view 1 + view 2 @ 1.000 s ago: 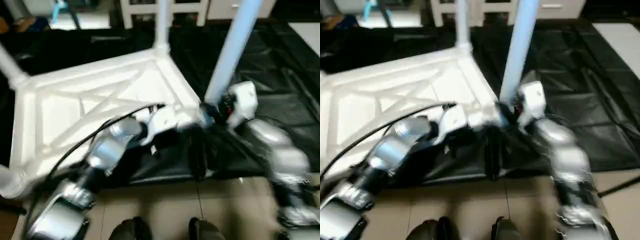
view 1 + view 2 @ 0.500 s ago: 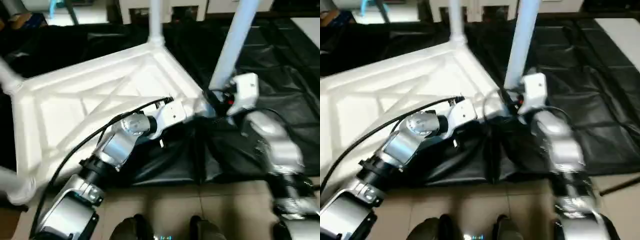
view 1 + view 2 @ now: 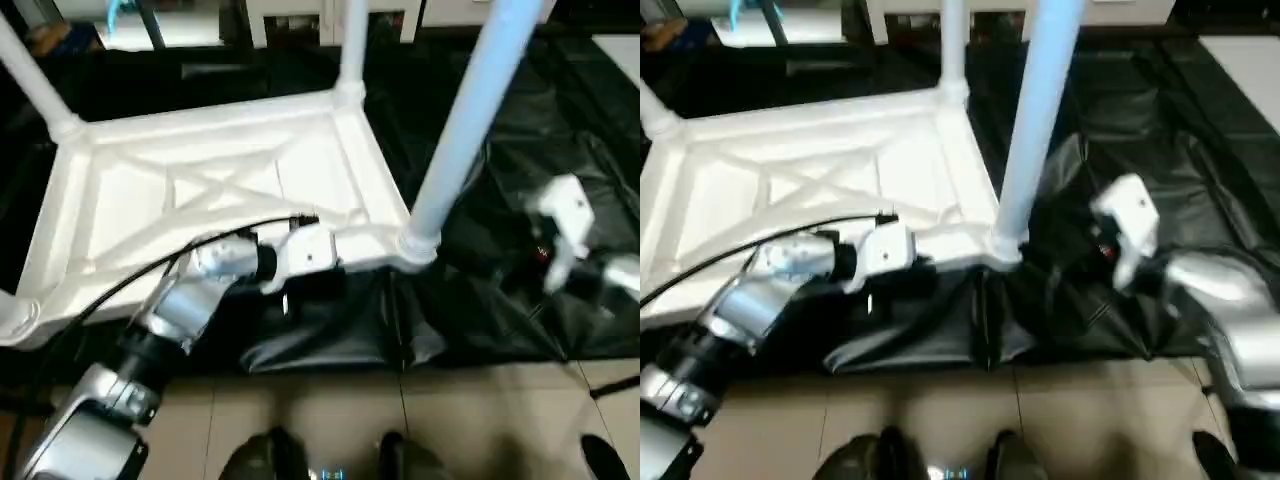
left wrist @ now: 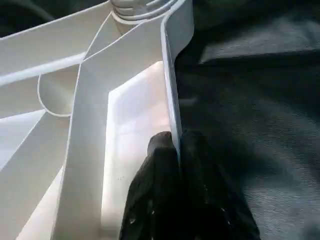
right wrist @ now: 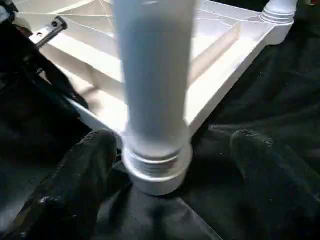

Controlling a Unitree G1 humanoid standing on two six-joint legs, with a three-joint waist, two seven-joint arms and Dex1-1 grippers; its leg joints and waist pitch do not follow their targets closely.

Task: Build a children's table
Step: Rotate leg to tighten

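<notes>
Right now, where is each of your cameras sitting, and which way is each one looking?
Left eye view: on my head, looking down at the upside-down table top, over my left arm.
Right eye view: beside it, same scene; my right gripper hangs by the near leg.
Left wrist view: along my left gripper, shut on the table top's rim.
Right wrist view: between my right gripper's open fingers at the near leg's base.
Shared: all see the white table on the black sheet.
</notes>
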